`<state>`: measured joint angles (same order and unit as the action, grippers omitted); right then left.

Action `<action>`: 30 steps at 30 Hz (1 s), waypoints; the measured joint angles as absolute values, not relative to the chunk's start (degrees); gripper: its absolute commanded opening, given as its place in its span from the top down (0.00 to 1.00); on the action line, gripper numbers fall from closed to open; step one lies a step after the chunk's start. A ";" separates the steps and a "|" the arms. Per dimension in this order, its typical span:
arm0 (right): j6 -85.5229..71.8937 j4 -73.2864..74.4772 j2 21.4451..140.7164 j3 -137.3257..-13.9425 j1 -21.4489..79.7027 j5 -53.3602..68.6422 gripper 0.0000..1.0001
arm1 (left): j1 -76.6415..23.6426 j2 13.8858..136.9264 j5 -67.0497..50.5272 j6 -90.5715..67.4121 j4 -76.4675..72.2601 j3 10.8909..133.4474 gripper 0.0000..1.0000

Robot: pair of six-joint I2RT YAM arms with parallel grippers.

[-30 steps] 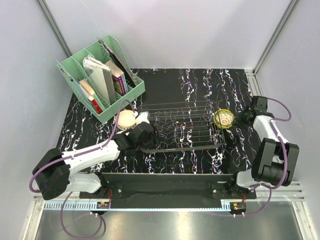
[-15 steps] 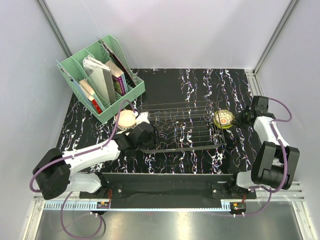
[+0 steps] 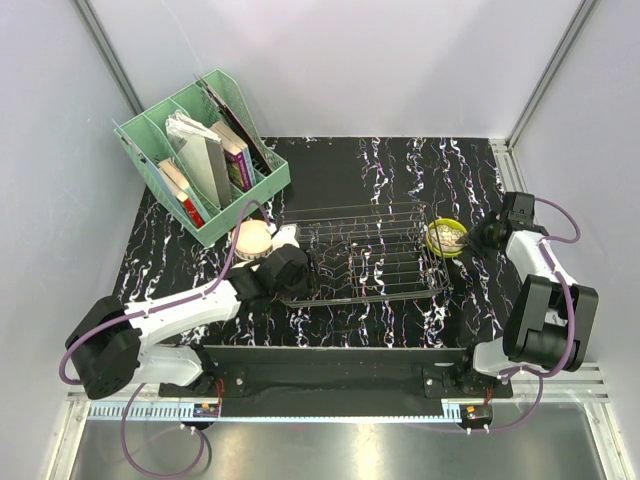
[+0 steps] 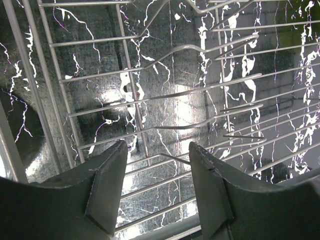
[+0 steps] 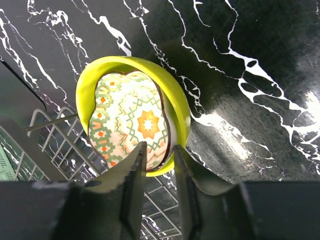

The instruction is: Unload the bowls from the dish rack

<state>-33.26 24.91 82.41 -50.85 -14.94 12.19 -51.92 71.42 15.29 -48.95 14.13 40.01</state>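
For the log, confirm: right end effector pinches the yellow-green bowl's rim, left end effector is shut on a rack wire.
No. Left wrist view: the left end effector is open over the dish rack, gripping nothing. The right end effector only straddles the rim of the yellow-green bowl.

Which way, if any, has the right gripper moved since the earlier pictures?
Yes. The right gripper has shifted slightly left, toward the dish rack, and now straddles the rim of the yellow-green bowl.
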 measured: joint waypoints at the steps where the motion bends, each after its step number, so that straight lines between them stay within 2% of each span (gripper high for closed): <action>1: -33.28 24.80 82.41 -50.85 -14.94 12.34 0.63 | -51.92 71.42 15.29 -48.95 14.13 40.01 0.43; 7: -33.23 24.69 82.35 -50.85 -14.94 12.93 0.63 | -51.94 71.42 15.29 -48.97 14.11 39.99 0.43; 9: -33.23 24.69 82.35 -50.85 -14.94 12.97 0.66 | -51.94 71.42 15.29 -48.97 14.09 39.97 0.43; 11: -33.19 24.69 82.35 -50.76 -14.96 12.97 0.74 | -51.94 71.42 15.29 -48.97 14.09 39.97 0.43; 12: -33.17 24.73 82.37 -50.74 -14.96 12.97 0.83 | -51.94 71.42 15.29 -48.97 14.09 39.94 0.43; 14: -32.93 24.77 82.46 -50.63 -14.96 12.88 0.91 | -51.94 71.42 15.29 -48.97 14.06 39.88 0.43; 17: -32.93 24.73 82.78 -50.57 -15.05 13.04 0.99 | -51.96 71.42 15.27 -48.97 14.35 39.70 0.43; 23: -32.80 25.10 82.81 -50.54 -15.05 13.08 0.99 | -52.01 71.42 15.27 -48.97 14.41 39.70 0.43; 24: -32.77 25.10 82.81 -50.54 -15.05 13.08 0.94 | -52.01 71.42 15.27 -48.97 14.41 39.70 0.43; 30: -32.82 25.04 82.81 -50.54 -15.05 13.21 0.79 | -52.01 71.42 15.27 -48.97 14.39 39.70 0.43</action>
<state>-32.82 25.04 82.81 -50.54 -15.05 13.21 -52.01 71.42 15.27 -48.97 14.39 39.70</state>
